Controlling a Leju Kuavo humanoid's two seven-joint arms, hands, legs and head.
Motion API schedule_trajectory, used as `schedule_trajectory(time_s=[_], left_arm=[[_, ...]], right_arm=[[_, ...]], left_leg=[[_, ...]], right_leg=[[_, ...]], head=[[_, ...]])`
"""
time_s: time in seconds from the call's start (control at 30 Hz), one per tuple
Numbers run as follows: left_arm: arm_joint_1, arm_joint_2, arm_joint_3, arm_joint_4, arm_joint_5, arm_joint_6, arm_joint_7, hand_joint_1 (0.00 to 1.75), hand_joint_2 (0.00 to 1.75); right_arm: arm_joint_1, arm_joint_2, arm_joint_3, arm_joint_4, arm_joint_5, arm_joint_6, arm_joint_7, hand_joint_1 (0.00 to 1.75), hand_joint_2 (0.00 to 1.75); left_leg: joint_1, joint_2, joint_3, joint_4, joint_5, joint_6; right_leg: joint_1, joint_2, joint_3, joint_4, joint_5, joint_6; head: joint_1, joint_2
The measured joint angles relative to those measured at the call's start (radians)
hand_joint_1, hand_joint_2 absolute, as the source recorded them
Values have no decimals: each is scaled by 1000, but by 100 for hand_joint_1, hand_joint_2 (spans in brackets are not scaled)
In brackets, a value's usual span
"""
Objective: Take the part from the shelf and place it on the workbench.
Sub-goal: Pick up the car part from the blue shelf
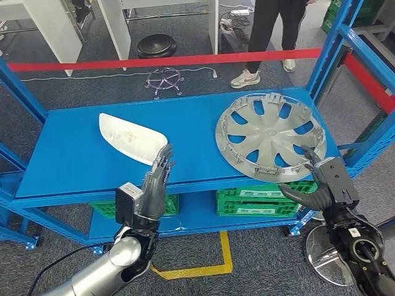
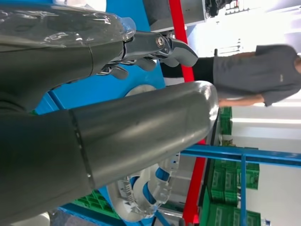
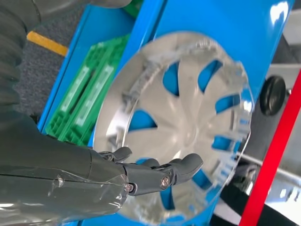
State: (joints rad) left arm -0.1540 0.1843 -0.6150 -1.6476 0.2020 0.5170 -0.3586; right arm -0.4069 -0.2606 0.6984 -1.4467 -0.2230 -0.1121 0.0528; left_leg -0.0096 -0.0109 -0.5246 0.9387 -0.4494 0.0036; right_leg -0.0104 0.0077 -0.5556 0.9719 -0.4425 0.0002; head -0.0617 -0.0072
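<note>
Blue metal makes the shelf [image 1: 70, 160], and its upper board carries two parts. On the left part of the board lies a white curved panel [image 1: 131, 138], flat on the surface. Just in front of its near end stands the left hand [image 1: 156, 182], raised above the front edge of the board with the fingers stretched upward and apart; it holds nothing, and I cannot tell if the fingertips touch the panel.

Further to the right lies the silver wheel cover [image 1: 270, 134], the inner side up, with its clips standing around the rim. Blue of the board shows through its openings. The near edge of the cover reaches the front edge of the shelf. At this edge is the right hand [image 1: 311, 185], with the fingers spread and a little bent around the rim, thumb low in front. In the right wrist view the fingers [image 3: 167, 172] lie across the cover [image 3: 184, 108], but it is not clear that they press on it, so the hand looks open.

Under the board, green crates [image 1: 256, 200] stand on the lower level. Behind the shelf runs a red tape [image 1: 139, 62], and a person [image 1: 272, 37] stands on the grey carpet.
</note>
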Motion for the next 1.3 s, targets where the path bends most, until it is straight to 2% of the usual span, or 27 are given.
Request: schedule_trajectory(time_s=[0.33, 0.63, 0.9, 1.13, 1.3], left_arm=[[-9, -1, 0, 0, 15, -18, 0, 0, 0], [-9, 4, 0, 0, 21, -11, -7, 0, 0], [-2, 8, 1, 0, 14, 1, -10, 0, 0], [10, 10, 6, -9, -7, 19, -7, 0, 0], [19, 12, 13, -21, -10, 27, -3, 0, 0]], right_arm=[[4, 5, 63, 9, -8, 31, 32, 0, 175], [-40, -54, 40, 64, 10, 57, 73, 0, 175], [-112, -86, 40, 87, 163, 86, 119, 0, 175], [-184, -89, 69, 97, 432, 111, 151, 0, 175], [-219, -88, 98, 111, 491, 166, 131, 0, 175]], left_leg=[[0, 0, 0, 0, 0, 0], [0, 0, 0, 0, 0, 0], [0, 0, 0, 0, 0, 0], [0, 0, 0, 0, 0, 0], [0, 0, -1, 0, 0, 0]], right_leg=[[0, 0, 0, -2, 0, 0], [0, 1, 0, -2, 0, 0], [0, 1, 0, -2, 1, 1], [0, 1, 0, -2, 1, 1], [0, 0, 1, -2, 1, 1]], head=[[0, 0], [0, 0], [0, 0], [0, 0], [0, 0]])
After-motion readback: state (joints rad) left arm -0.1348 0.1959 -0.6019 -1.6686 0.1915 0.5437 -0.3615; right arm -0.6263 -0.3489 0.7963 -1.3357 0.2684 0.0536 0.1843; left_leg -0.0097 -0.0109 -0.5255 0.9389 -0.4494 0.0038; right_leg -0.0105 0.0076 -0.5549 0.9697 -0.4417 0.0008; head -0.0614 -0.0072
